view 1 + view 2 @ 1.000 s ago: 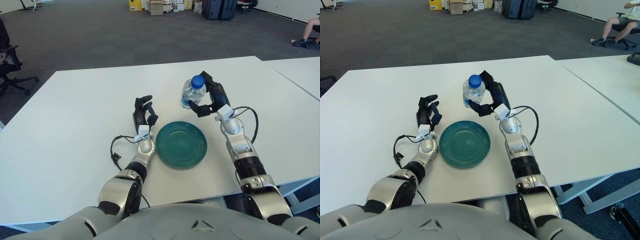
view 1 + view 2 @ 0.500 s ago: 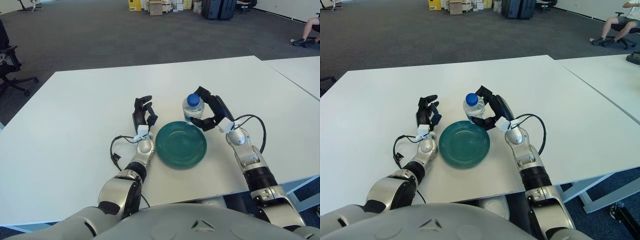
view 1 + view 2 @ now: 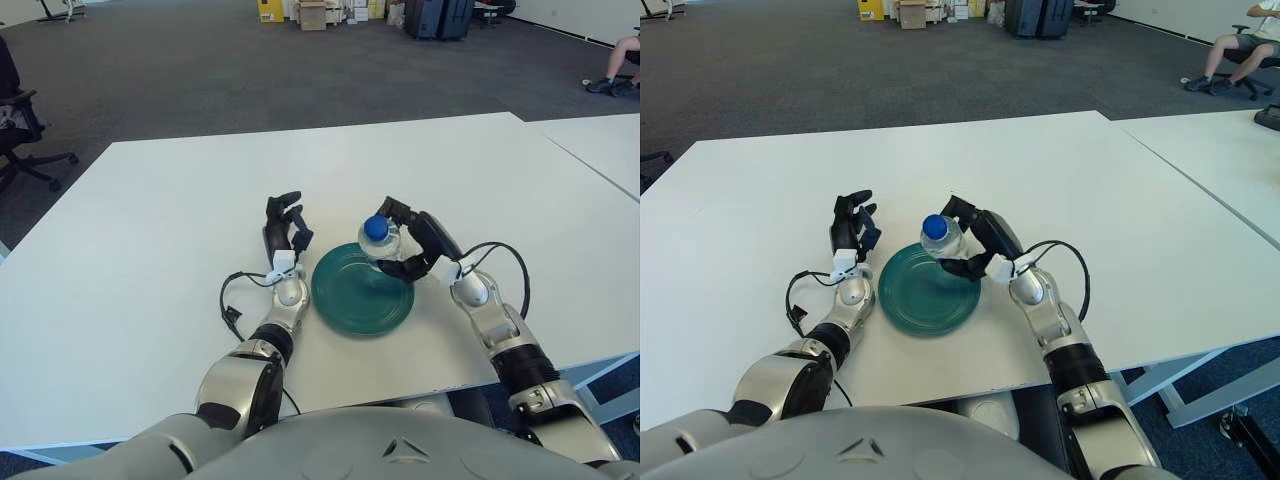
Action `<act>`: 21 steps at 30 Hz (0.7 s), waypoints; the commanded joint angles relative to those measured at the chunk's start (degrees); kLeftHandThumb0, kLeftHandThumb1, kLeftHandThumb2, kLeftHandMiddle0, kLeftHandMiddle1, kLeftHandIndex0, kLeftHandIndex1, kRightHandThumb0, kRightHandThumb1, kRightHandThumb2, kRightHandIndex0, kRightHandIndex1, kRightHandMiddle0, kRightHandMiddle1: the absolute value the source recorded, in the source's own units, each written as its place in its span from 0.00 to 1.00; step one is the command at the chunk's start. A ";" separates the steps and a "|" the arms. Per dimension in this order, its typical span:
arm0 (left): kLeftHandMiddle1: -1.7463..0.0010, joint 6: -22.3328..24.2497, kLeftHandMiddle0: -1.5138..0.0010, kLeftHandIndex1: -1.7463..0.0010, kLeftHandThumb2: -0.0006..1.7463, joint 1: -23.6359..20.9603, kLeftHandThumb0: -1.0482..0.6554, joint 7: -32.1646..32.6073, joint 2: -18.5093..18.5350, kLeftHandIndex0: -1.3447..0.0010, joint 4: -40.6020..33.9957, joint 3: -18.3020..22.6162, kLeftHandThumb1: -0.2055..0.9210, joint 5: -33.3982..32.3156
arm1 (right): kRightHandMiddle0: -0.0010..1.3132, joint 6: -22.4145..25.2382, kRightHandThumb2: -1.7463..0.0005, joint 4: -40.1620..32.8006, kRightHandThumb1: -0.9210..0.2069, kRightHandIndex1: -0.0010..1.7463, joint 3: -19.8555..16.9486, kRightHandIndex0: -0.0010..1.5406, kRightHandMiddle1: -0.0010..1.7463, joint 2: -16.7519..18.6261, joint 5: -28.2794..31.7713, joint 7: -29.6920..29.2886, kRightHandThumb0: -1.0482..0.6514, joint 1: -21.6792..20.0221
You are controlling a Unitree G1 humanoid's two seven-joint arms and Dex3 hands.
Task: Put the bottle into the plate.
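A white table carries a green plate near its front edge, seen from the robot's head. The right hand sits at about 2 o'clock from the plate's centre, its dark fingers curled around a clear bottle with a blue cap. The bottle is tilted to the left and appears over the plate's far rim, at roughly 12 to 1 o'clock on the plate. Whether its base touches the plate cannot be told, since the fingers and the bottle's own body hide the contact.

The left hand appears at about 10 o'clock from the plate, just beside its left rim. Its fingers point away from the robot, loosely spread, and they hold nothing. A black cable loops beside the left wrist, at about 9 o'clock from the plate. A second black cable arcs over the right forearm, at about 3 o'clock from the plate. Grey carpet lies beyond the table's far edge. A second white table stands at the right.
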 commanded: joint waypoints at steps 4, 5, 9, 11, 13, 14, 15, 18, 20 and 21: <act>0.59 0.02 0.61 0.31 0.51 1.81 0.22 0.07 0.21 0.66 1.30 0.14 1.00 0.17 | 0.76 0.38 0.30 1.26 0.55 1.00 0.19 0.80 1.00 -1.12 0.35 1.21 0.54 -1.46; 0.59 0.08 0.61 0.31 0.52 1.80 0.22 0.28 0.25 0.66 1.29 0.06 1.00 0.34 | 0.76 0.33 0.30 1.59 0.55 1.00 0.33 0.80 1.00 -1.14 0.34 1.30 0.54 -1.43; 0.59 0.12 0.61 0.32 0.52 1.78 0.22 1.01 0.36 0.66 1.28 -0.23 1.00 0.88 | 0.77 -0.78 0.30 2.61 0.55 1.00 1.12 0.81 1.00 -1.56 -0.93 0.61 0.53 -1.36; 0.59 0.10 0.61 0.32 0.52 1.75 0.22 1.28 0.39 0.66 1.30 -0.35 1.00 1.03 | 0.77 -1.89 0.30 3.31 0.55 1.00 1.64 0.81 1.00 -1.97 -1.95 -0.08 0.53 -1.46; 0.59 0.02 0.61 0.32 0.52 1.76 0.22 1.39 0.42 0.66 1.31 -0.46 1.00 1.08 | 0.77 -3.04 0.31 3.97 0.55 1.00 2.07 0.81 1.00 -2.26 -2.87 -0.74 0.53 -1.58; 0.59 -0.11 0.61 0.32 0.52 1.77 0.22 1.41 0.45 0.66 1.32 -0.51 1.00 1.10 | 0.77 -4.10 0.31 4.49 0.54 1.00 2.42 0.81 1.00 -2.45 -3.53 -1.18 0.53 -1.66; 0.59 -0.17 0.61 0.32 0.53 1.74 0.22 1.45 0.46 0.66 1.32 -0.57 1.00 1.13 | 0.77 -4.92 0.31 4.93 0.54 1.00 2.66 0.81 1.00 -2.62 -3.97 -1.51 0.53 -1.77; 0.59 -0.32 0.61 0.31 0.53 1.66 0.22 1.67 0.52 0.65 1.30 -0.71 1.00 1.26 | 0.77 -7.16 0.31 6.15 0.54 1.00 3.39 0.82 1.00 -2.77 -5.07 -2.80 0.53 -1.99; 0.59 -0.43 0.61 0.31 0.53 1.61 0.23 2.06 0.58 0.65 1.31 -0.87 1.00 1.54 | 0.77 -8.85 0.31 7.07 0.54 1.00 3.97 0.82 1.00 -3.22 -5.56 -2.95 0.53 -2.36; 0.59 -0.45 0.61 0.31 0.52 1.59 0.23 2.23 0.61 0.65 1.31 -0.93 1.00 1.67 | 0.77 -9.54 0.31 7.45 0.53 1.00 4.24 0.81 1.00 -3.42 -5.69 -2.92 0.53 -2.51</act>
